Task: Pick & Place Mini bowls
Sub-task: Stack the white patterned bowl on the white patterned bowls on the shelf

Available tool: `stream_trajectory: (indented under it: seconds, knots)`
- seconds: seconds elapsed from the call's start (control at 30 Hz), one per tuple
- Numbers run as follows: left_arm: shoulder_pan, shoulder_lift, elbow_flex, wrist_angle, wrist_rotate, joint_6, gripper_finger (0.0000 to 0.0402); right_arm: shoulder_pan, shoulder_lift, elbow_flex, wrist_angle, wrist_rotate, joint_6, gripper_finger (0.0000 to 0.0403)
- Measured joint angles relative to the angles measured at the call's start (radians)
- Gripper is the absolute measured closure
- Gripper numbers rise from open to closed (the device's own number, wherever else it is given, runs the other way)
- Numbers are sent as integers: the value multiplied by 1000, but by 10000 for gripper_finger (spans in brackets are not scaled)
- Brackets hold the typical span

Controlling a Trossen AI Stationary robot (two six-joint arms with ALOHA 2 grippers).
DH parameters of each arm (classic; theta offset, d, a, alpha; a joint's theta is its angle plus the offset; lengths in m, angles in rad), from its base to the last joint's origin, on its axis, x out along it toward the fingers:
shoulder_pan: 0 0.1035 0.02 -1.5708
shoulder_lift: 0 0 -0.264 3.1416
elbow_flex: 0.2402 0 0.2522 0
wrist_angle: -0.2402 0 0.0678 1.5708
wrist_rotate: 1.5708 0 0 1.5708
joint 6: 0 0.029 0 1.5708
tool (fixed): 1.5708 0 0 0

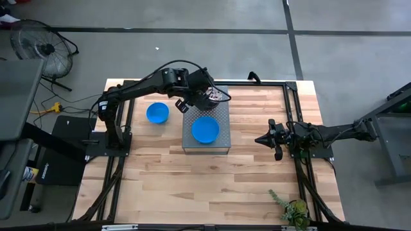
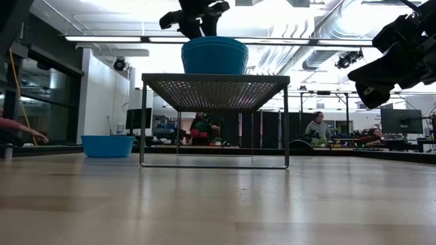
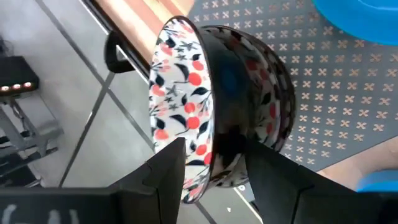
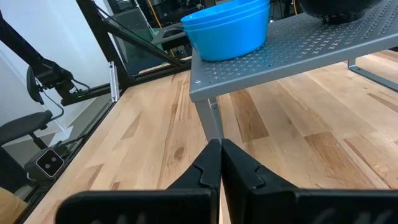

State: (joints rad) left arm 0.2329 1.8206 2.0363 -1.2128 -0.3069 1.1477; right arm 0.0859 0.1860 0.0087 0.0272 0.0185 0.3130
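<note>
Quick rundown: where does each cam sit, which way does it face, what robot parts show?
High: overhead, straight down; both arms, left claw over the grey slab, right claw waiting aside.
Low: table height, level across; the slab's underside, arms entering from above.
Left wrist: past its own fingers parted around a floral bowl's rim.
Right wrist: past its shut fingers toward the slab.
Shared: the blue bowl stack on the slab.

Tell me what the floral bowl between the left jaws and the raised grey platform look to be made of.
Floral-patterned white mini bowl, between the left gripper's open fingers: probably glazed ceramic or melamine; its smooth rim and printed pattern fit either. Grey perforated rectangular platform: likely painted sheet metal, going by its regular punched holes, thin folded edge and slim legs.
</note>
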Motion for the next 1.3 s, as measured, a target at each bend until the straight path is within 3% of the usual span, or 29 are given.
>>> stream_trajectory:
  seconds: [0.57,1.03,1.3]
  knots:
    - [-13,0,13,-62,-42,-42,241,0,0,0,0,0,0,402]
    - [-26,-47,11,-89,-43,-355,241,0,0,0,0,0,0,402]
    - [-30,-51,12,-54,36,-555,241,0,1,0,0,0,0,402]
